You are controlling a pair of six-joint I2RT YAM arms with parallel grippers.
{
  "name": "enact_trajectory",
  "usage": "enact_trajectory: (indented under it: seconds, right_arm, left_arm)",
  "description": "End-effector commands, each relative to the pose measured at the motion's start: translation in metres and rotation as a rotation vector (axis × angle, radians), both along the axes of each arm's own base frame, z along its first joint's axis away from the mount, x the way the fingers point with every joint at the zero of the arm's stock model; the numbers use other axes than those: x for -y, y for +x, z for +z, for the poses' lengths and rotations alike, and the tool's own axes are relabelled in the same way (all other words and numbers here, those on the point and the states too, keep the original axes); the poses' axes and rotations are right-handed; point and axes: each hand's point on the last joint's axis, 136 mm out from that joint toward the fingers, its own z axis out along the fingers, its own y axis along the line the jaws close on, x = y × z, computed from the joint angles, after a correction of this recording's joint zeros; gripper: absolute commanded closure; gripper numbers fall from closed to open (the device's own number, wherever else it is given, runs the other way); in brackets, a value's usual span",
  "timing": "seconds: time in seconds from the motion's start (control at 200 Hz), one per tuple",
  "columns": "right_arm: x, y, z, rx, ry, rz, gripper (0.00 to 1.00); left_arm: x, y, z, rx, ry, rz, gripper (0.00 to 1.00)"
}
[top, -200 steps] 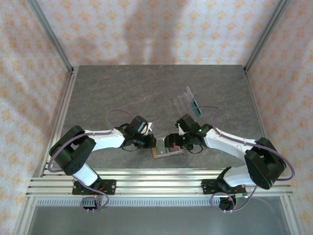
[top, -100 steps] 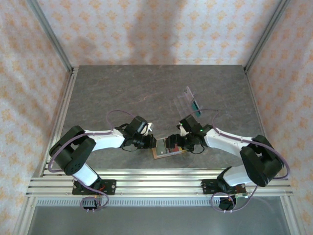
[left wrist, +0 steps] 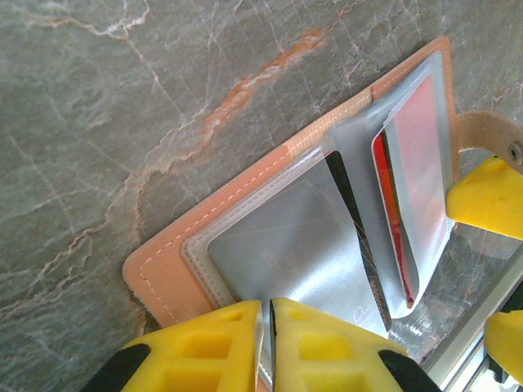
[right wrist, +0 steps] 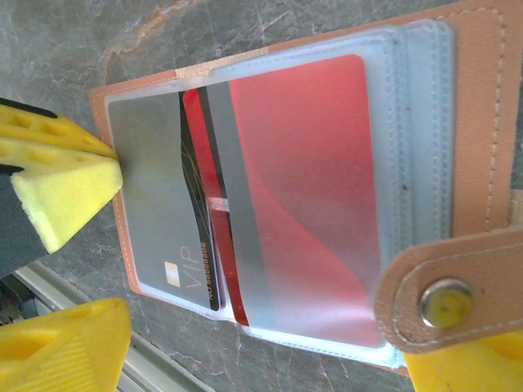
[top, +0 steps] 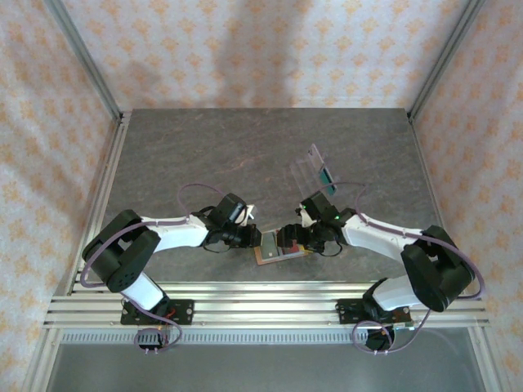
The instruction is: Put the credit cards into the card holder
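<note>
**Top view.** The reddish-brown leather folding card holder (top: 270,252) lies opened flat on the grey marbled desk (top: 204,155). It sits at lower centre of the frame, its long axis running left to right and tilted slightly up toward the right. The left end effector (top: 248,238) meets its left end and the right end effector (top: 292,239) its right end. A clear plastic stand (top: 315,166) sits well apart, higher and right of centre.

**Left wrist view.** The left end effector (left wrist: 265,343) is closed, its yellow fingers (left wrist: 196,355) pinching the edge of a clear sleeve at the bottom of the frame. The tan-edged card holder (left wrist: 167,273) extends toward the upper right.

**Right wrist view.** The right end effector (right wrist: 265,359) is open, jaws wide apart at the lower corners, gripping nothing.
- The snap tab (right wrist: 441,294) points to the left.
- A black card (right wrist: 151,188) marked VIP sits in the left sleeve.
- Its uncovered edge (right wrist: 203,261) shows as a narrow black strip.
- A red card (right wrist: 319,180) fills the frosted sleeve to the right.
- Each card's long axis runs top to bottom, across the holder's.
</note>
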Motion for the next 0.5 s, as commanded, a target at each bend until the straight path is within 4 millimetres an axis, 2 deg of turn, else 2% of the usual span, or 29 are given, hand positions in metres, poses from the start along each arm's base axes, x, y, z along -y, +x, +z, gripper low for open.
enact_trajectory:
  seconds: [0.0,0.095,0.39,0.491]
  right_arm:
    - [0.017,-0.004,-0.006,0.003,-0.080,-0.007,0.10]
    - [0.017,-0.005,-0.006,0.003,-0.072,-0.003,0.10]
    - [0.005,-0.007,-0.008,-0.030,-0.017,0.016,0.22]
    - [0.003,-0.006,-0.008,-0.030,-0.011,0.018,0.23]
  left_arm:
    - [-0.009,-0.007,-0.006,-0.018,0.027,0.000,0.85]
    - [-0.010,-0.006,-0.005,-0.016,0.032,-0.004,0.85]
    - [-0.008,-0.006,-0.007,-0.021,0.026,-0.003,0.85]
    - [-0.008,-0.005,-0.006,-0.018,0.028,-0.006,0.85]
